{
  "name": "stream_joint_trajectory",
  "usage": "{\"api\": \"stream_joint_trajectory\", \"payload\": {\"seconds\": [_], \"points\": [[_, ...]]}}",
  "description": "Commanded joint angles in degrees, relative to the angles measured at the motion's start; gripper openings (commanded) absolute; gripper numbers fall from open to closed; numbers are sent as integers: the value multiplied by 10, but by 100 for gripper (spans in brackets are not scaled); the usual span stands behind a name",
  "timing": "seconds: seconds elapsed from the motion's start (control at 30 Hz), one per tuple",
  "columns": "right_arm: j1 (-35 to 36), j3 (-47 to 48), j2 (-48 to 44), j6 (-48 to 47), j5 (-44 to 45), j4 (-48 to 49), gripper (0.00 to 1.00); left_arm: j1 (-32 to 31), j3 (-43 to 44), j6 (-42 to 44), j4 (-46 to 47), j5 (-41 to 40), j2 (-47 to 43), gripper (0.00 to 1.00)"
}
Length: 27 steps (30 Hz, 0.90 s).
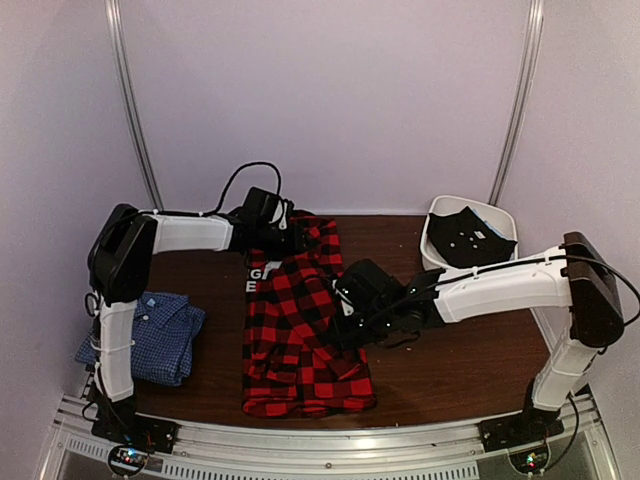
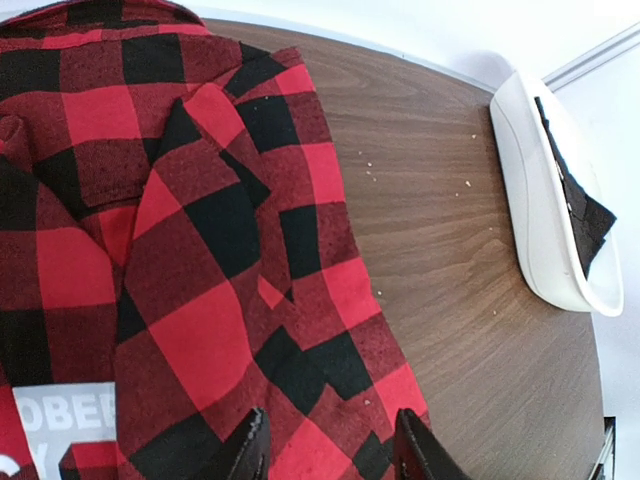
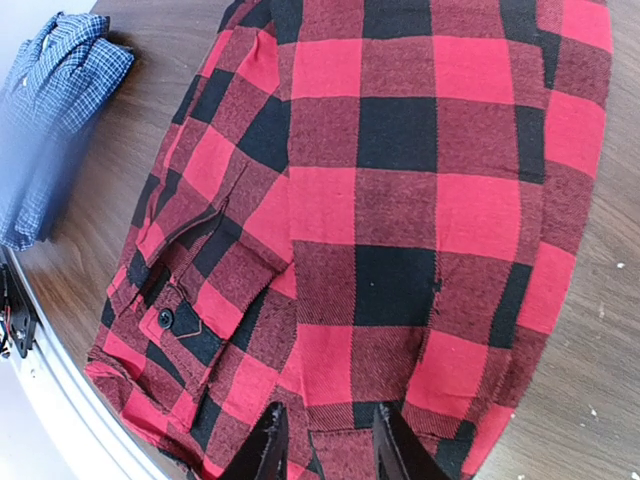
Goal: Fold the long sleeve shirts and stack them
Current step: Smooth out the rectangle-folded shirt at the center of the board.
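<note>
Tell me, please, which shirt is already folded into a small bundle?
The blue checked shirt, left on the table; the red plaid shirt lies long across the middle.

We read only part of the white lettering [image 2: 62, 422] on the plaid shirt [image 1: 300, 320] (the left wrist view's edge cuts it off, and a fold covers it from above); the blue shirt [image 3: 55, 100] blurs at the right wrist view's margin, cut by the edge.
</note>
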Motion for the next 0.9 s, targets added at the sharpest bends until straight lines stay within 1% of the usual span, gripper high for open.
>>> {"api": "stream_joint_trajectory", "payload": {"seconds": [0.0, 0.2, 0.33, 0.43, 0.67, 0.87], "points": [[2, -9, 20, 1, -15, 48, 30, 20, 59, 13, 6, 36, 54, 44], [4, -42, 46, 3, -37, 80, 28, 45, 125, 15, 16, 45, 130, 44], [6, -51, 55, 5, -44, 91, 28, 62, 183, 11, -5, 45, 184, 43], [7, -50, 64, 6, -49, 94, 28, 70, 211, 10, -19, 43, 208, 43], [8, -47, 66, 9, -57, 98, 28, 77, 238, 21, -37, 48, 205, 43], [5, -10, 42, -4, -44, 71, 28, 77, 241, 44, -43, 64, 144, 44]]}}
